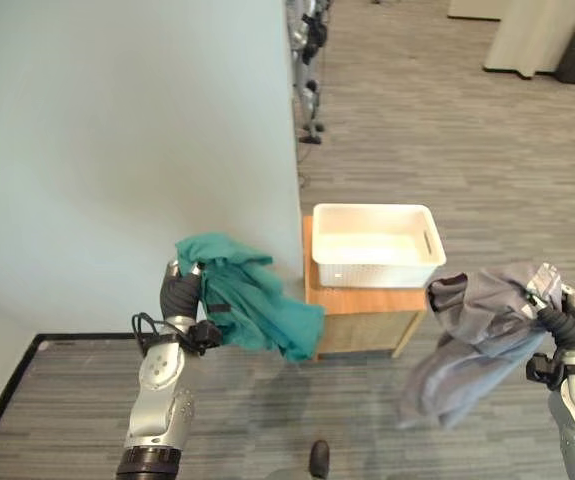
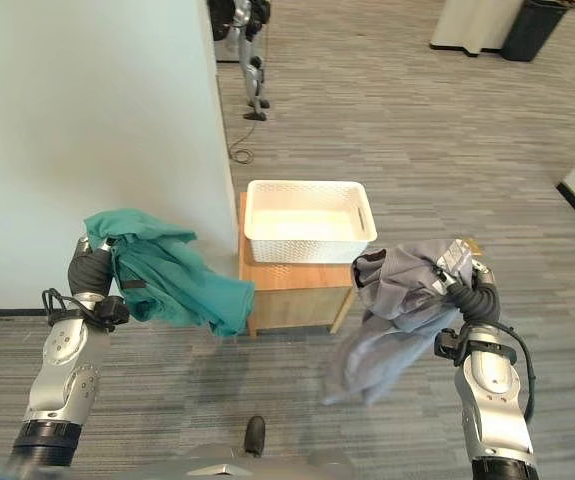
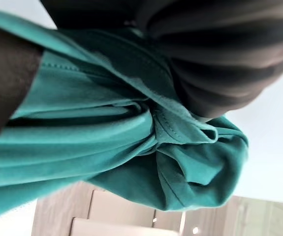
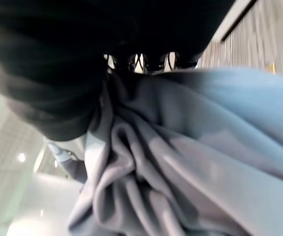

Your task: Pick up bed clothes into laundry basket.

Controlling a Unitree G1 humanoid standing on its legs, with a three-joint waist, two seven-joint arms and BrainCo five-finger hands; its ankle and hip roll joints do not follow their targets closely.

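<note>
Left wrist view, closest in: teal garment point(image 3: 107, 128) bunched right against my left hand point(image 1: 180, 290), fingers curled into the cloth and holding it. Left arm raised, forearm about level, garment draping toward the wall's point(image 1: 127, 150) corner. Right hand point(image 2: 472, 290) likewise raised at my right side, fingers closed on the grey garment point(image 2: 397, 310), which hangs loose below the wrist. Right wrist view gives grey folds point(image 4: 180, 162) pressed against the hand's dark cover; head views give the layout instead. White laundry basket point(image 1: 375, 245) sits on a small wooden surface point(image 1: 362, 300) between both garments, just beyond them, beside the wall. Striped carpet floor point(image 2: 417, 130) around.
</note>
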